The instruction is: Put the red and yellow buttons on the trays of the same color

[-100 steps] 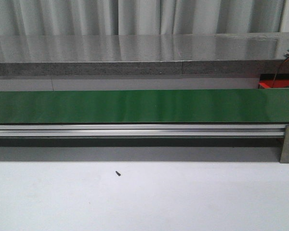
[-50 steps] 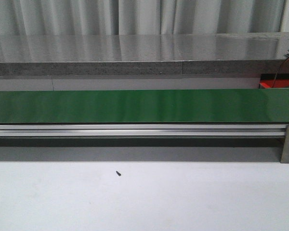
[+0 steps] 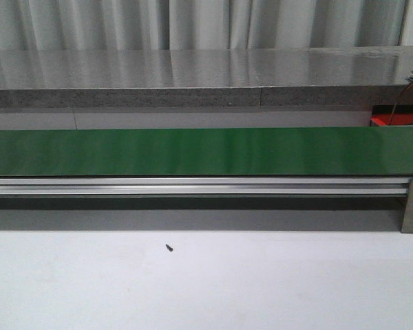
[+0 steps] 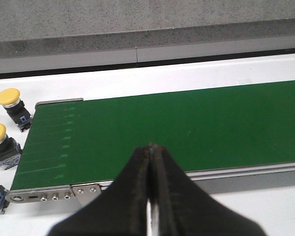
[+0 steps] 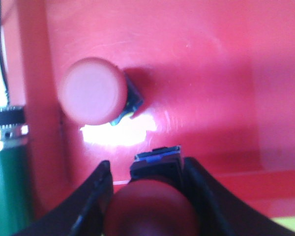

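Red button (image 5: 152,209) sits clamped in right tool (image 5: 148,196) over red tray (image 5: 226,73).

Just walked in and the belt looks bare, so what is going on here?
The right gripper holds a red button over the red tray, where another red button already lies. The left gripper is shut and empty above the green belt; two yellow buttons wait beside the belt's end.

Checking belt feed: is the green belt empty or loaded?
Empty: the green belt is bare; two yellow buttons stand beside its end.
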Tool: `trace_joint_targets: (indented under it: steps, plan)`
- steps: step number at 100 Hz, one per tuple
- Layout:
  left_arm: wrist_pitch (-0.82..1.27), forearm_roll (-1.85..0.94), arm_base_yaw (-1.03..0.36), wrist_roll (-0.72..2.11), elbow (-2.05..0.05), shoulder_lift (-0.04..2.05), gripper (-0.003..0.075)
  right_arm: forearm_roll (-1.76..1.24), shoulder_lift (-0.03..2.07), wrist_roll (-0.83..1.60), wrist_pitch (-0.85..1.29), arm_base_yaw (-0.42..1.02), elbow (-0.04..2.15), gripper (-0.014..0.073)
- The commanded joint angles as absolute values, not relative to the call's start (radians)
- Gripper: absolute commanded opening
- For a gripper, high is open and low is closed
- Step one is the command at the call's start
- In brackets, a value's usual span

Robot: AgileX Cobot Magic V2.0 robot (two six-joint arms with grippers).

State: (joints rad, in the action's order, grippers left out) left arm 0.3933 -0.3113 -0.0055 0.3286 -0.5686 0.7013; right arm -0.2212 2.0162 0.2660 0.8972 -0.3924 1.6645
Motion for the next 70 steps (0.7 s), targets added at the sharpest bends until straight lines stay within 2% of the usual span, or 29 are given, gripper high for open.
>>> trace_joint_targets:
  steps: [1,32,39,51,56,61,70]
  plan:
    - [0.322,-0.329,-0.014,0.329,-0.595,0.697,-0.0020,-0.234,2.001,0.283,0.883,-0.395,1.730,0.0209]
    - [0.322,-0.329,-0.014,0.329,-0.595,0.697,-0.0020,-0.234,2.076,0.298,0.885,-0.397,1.746,0.0229]
    - [0.322,-0.329,-0.014,0.329,-0.595,0.697,-0.0020,-0.234,2.076,0.298,0.886,-0.397,1.746,0.0300]
    - [0.322,-0.329,-0.014,0.329,-0.595,0.697,-0.0020,-0.234,2.069,0.298,0.898,-0.397,1.751,0.0507]
    - [0.322,-0.329,-0.014,0.329,-0.595,0.697,-0.0020,-0.234,2.068,0.298,0.919,-0.397,1.764,0.0568]
    - [0.322,-0.329,-0.014,0.329,-0.595,0.697,-0.0020,-0.234,2.064,0.298,0.934,-0.397,1.780,0.0601]
    - [0.322,-0.329,-0.014,0.329,-0.595,0.697,-0.0020,-0.234,2.046,0.298,0.944,-0.397,1.807,0.0600]
